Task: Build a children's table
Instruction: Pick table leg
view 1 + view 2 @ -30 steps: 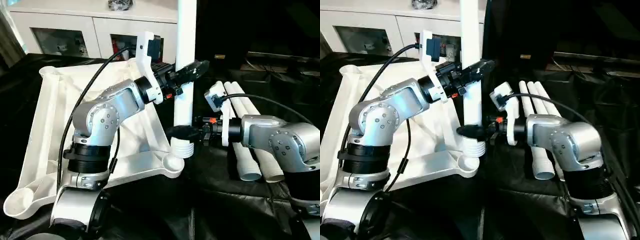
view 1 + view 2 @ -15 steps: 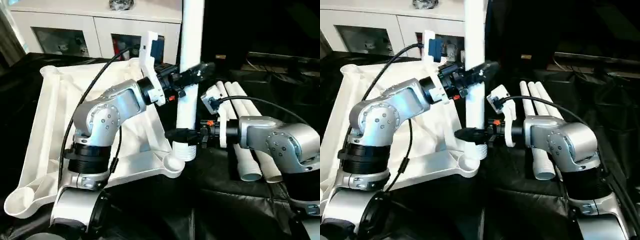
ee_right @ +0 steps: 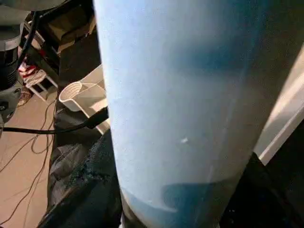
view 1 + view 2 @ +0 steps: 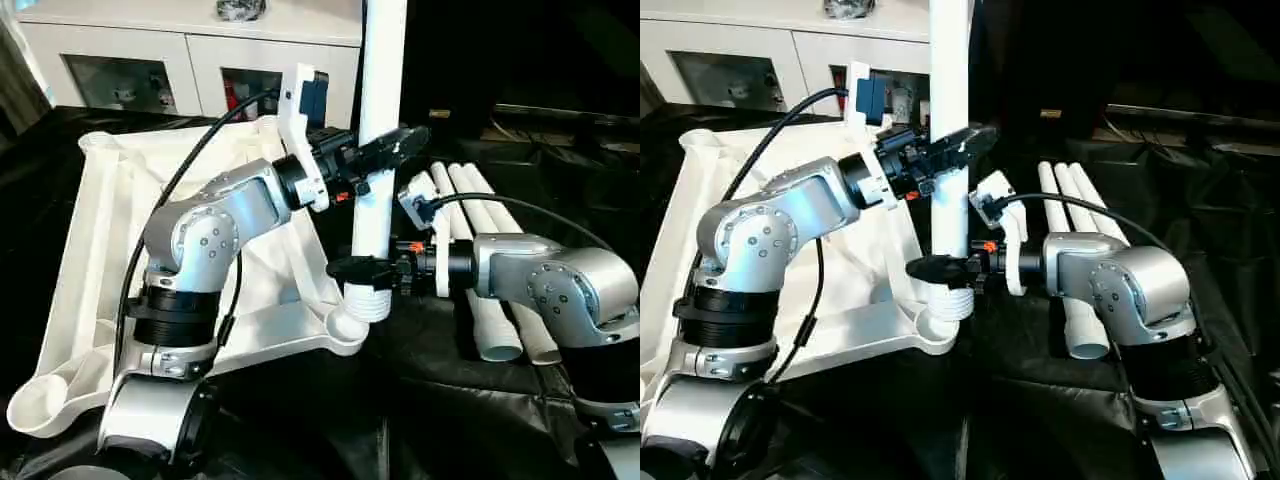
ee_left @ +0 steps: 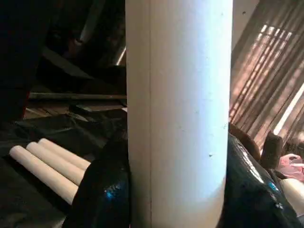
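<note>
Two grippers clamp one upright leg [image 4: 378,150], its ribbed foot just above the tabletop's [image 4: 110,230] near corner socket [image 4: 345,327]. The right gripper [image 4: 350,270] (low, near the ribs) has its jaws closed around the tube; the left gripper [image 4: 395,148] grips it higher. Three spare legs [image 4: 480,250] lie beside on the black-draped surface [image 4: 420,400]; white cabinets [image 4: 150,60] stand behind. Since a second ago, the leg has tipped closer to vertical.

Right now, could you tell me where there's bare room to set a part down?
The black cloth in front of the spare legs is bare, as is the table top's far-left underside. It is crowded at the near corner socket, where both grippers hold the upright leg.
</note>
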Controlling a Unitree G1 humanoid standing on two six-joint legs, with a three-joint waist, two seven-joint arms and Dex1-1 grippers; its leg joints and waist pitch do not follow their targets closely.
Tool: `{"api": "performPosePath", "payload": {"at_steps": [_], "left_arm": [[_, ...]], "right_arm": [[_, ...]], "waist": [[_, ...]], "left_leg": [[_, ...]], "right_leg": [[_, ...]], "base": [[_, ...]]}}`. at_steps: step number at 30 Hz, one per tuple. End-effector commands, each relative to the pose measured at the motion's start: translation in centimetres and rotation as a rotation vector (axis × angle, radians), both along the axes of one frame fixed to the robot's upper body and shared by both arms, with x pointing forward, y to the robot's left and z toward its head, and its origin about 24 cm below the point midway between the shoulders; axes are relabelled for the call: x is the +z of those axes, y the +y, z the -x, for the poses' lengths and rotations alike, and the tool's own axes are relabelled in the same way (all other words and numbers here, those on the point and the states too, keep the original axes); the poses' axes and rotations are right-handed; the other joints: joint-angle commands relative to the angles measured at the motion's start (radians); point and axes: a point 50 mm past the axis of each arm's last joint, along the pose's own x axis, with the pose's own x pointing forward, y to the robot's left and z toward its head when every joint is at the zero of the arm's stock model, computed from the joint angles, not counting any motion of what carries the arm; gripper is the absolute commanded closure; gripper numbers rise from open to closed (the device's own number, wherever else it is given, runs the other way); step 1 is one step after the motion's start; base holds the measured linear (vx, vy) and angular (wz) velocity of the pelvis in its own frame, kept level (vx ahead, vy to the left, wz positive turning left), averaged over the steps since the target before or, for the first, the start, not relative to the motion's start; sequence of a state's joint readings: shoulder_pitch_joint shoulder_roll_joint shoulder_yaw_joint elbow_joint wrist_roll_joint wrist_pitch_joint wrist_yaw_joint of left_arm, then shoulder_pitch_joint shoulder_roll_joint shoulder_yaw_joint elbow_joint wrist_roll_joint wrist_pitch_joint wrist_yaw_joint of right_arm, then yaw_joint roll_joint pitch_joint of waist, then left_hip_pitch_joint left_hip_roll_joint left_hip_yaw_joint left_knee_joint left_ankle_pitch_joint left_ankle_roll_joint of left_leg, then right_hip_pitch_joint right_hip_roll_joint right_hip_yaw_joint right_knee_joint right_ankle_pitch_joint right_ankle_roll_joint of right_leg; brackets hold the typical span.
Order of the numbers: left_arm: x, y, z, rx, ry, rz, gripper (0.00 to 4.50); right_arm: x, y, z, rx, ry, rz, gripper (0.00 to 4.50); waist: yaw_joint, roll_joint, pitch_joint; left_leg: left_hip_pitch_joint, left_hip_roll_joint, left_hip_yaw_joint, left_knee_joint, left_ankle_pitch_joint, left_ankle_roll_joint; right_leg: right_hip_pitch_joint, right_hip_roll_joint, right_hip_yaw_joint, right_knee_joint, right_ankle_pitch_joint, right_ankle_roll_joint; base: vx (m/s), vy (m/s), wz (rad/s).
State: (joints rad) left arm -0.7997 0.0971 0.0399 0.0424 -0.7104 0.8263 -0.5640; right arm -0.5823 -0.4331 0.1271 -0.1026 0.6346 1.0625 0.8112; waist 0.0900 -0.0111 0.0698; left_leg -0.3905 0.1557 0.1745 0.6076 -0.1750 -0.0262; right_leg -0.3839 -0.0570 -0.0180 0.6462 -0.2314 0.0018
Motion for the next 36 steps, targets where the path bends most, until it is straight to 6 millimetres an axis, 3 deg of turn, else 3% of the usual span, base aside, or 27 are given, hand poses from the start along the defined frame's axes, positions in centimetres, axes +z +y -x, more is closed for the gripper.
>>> {"api": "performPosePath", "payload": {"at_steps": [1, 9, 12, 17, 20, 36], "left_arm": [[1.22, -0.47, 0.44, -0.035, -0.05, 0.007, 2.67], [1.25, -0.09, 0.35, -0.025, -0.051, 0.007, 2.67], [1.23, -0.1, 0.41, -0.032, -0.054, 0.003, 2.67], [1.24, -0.14, 0.42, -0.038, -0.053, 0.002, 2.67], [1.23, -0.17, 0.45, -0.044, -0.054, 0.001, 2.67], [1.12, -0.11, 0.31, -0.041, -0.055, -0.002, 2.67]], "right_arm": [[-0.39, -0.42, -0.26, -0.039, 0.004, 0.012, 2.56], [-0.38, -0.44, -0.33, -0.05, -0.018, 0.011, 2.57], [-0.34, -0.41, -0.35, -0.051, -0.022, 0.004, 1.85], [-0.14, -0.68, -0.49, -0.068, -0.026, 0.004, 1.42], [0.02, -0.92, -0.42, -0.065, -0.021, -0.005, 1.41], [0.34, -0.91, 0.17, -0.032, -0.021, -0.026, 1.41]], "waist": [[0.003, -0.008, -0.081], [0.003, -0.006, -0.081], [0.003, -0.005, -0.081], [0.003, -0.007, -0.081], [0.004, -0.003, -0.08], [0.003, -0.004, -0.081]], "left_leg": [[0.021, 0.06, -0.019, -0.054, -0.046, 0.017], [0.021, 0.059, -0.02, -0.054, -0.05, 0.014], [0.021, 0.06, -0.02, -0.055, -0.056, 0.011], [0.021, 0.059, -0.019, -0.054, -0.051, 0.012], [0.021, 0.059, -0.02, -0.054, -0.053, 0.012], [0.021, 0.059, -0.02, -0.055, -0.064, 0.008]], "right_leg": [[0.055, -0.077, 0.038, -0.07, 0.056, -0.258], [0.056, -0.077, 0.038, -0.069, 0.059, -0.261], [0.055, -0.077, 0.037, -0.07, 0.05, -0.259], [0.056, -0.076, 0.038, -0.069, 0.059, -0.259], [0.055, -0.076, 0.038, -0.07, 0.055, -0.26], [0.055, -0.076, 0.038, -0.071, 0.047, -0.26]], "base": [[0.0, 0.0, 0.0], [0.0, 0.0, 0.0], [0.0, 0.0, 0.0], [0.0, 0.0, 0.0], [0.0, 0.0, 0.0], [0.0, 0.0, 0.0]]}}
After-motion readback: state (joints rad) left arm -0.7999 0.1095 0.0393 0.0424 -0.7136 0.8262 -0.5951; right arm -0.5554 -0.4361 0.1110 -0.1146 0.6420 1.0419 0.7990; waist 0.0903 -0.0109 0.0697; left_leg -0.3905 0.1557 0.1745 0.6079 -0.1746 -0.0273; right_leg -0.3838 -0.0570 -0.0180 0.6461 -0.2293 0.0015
